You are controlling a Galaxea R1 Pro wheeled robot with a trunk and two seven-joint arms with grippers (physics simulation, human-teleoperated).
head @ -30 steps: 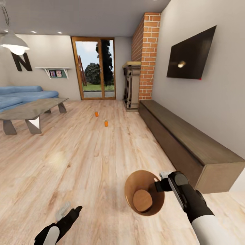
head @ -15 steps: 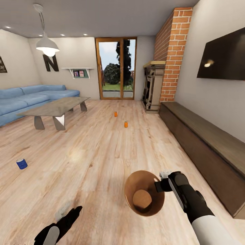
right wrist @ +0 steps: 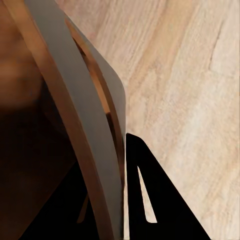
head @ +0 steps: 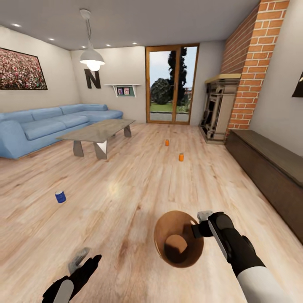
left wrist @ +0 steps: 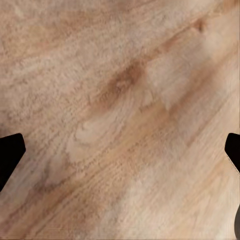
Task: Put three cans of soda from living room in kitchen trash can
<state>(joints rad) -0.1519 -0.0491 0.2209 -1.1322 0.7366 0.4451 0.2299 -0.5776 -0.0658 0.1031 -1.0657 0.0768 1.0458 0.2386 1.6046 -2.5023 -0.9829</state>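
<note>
While the right gripper [head: 201, 223] stays clamped on the rim of the trash can [head: 179, 245], holding it at five o'clock, the left gripper [head: 84, 261] hangs spread wide and empty at seven o'clock over the wooden floor [head: 126, 198]. Blue can [head: 60, 196] stands at ten o'clock; two orange cans [head: 181, 157] stand near twelve, to the right of the coffee table [head: 99, 131].

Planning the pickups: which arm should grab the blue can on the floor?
Left. The left gripper hangs open and empty, on the blue can's side. The right gripper is shut on the trash can's rim.
</note>
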